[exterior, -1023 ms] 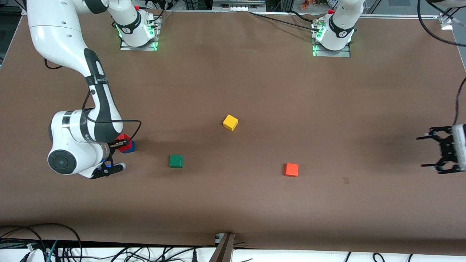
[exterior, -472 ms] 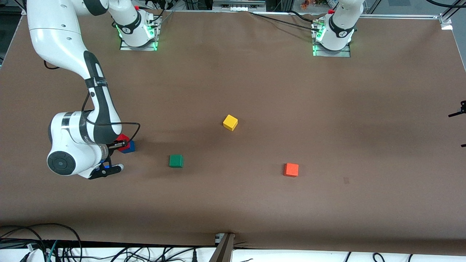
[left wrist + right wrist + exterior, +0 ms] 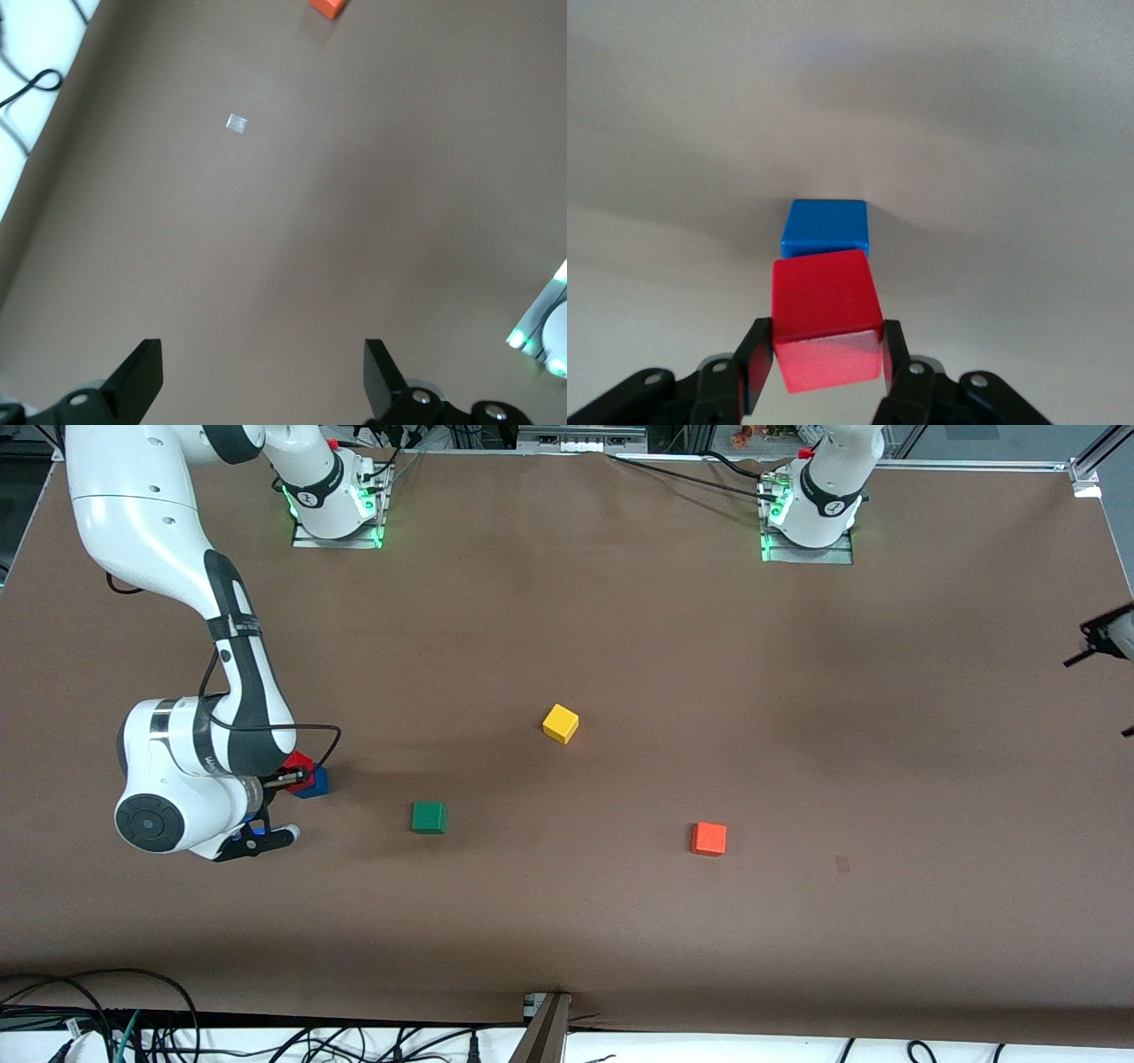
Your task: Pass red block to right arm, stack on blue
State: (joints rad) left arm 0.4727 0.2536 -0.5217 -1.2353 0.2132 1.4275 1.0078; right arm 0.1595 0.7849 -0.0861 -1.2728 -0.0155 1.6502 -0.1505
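Gripping the small bright red cube (image 3: 827, 320) between its slim black fingers (image 3: 756, 365), the right gripper (image 3: 297, 778) hung low over the small deep blue cube (image 3: 315, 782) at the right arm's end of the brown desk (image 3: 620, 646). Only the right wrist view showed the clamp plainly: the jaws pressed on two opposite faces of the red cube, with the blue cube (image 3: 826, 227) just past it on the desk. Whether the two cubes touched could not be told. In the front view the white jointed right arm (image 3: 177, 629) hid most of the red cube (image 3: 299, 764), leaving a corner above the blue one.

At the left arm's end of the desk, the front view caught only a sliver of the left gripper (image 3: 1103, 638) at the frame's edge. The left wrist view showed the left gripper (image 3: 266, 381) with its jaws spread wide and nothing between them, over bare desk, and a corner of the small orange cube (image 3: 328, 7).

The front view showed the small yellow cube (image 3: 560, 724) mid-desk, the small green cube (image 3: 429, 817) and the orange cube (image 3: 709, 838), both nearer the camera.
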